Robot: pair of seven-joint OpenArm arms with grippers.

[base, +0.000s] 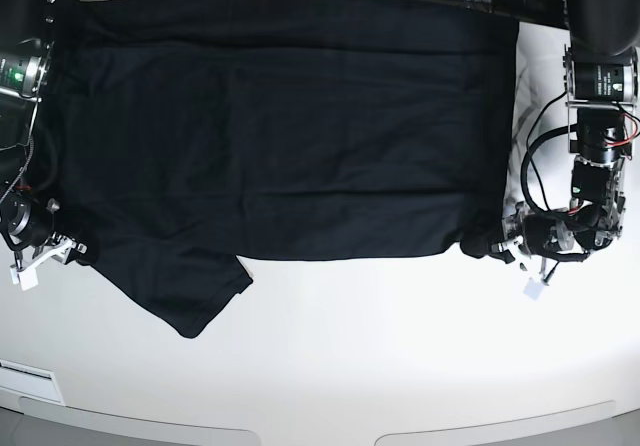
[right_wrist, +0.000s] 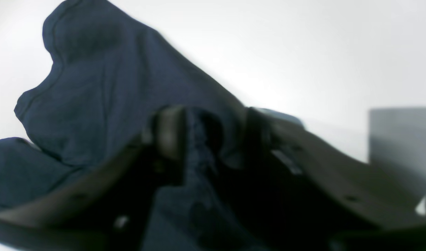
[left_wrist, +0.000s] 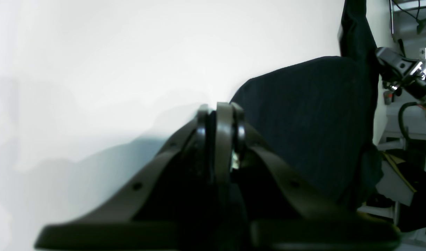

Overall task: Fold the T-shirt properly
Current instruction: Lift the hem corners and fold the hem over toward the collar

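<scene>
Black T-shirt point(base: 290, 126) spread flat on white table point(base: 380, 366), sleeve at 7 o'clock. Left gripper point(left_wrist: 221, 115) pinched closed at 4 o'clock hem corner. Right gripper point(right_wrist: 206, 136) half-open, fabric between jaws, grip unclear.

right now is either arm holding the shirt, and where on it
The left gripper pinches the T-shirt's bottom corner. The right gripper has sleeve-side fabric between its jaws.

A broad white table point(base: 400, 356) carries everything here. The black T-shirt point(base: 290, 126) lies spread flat across its far half, one short sleeve point(base: 195, 291) sticking out toward the near, bare part of the tabletop.
</scene>
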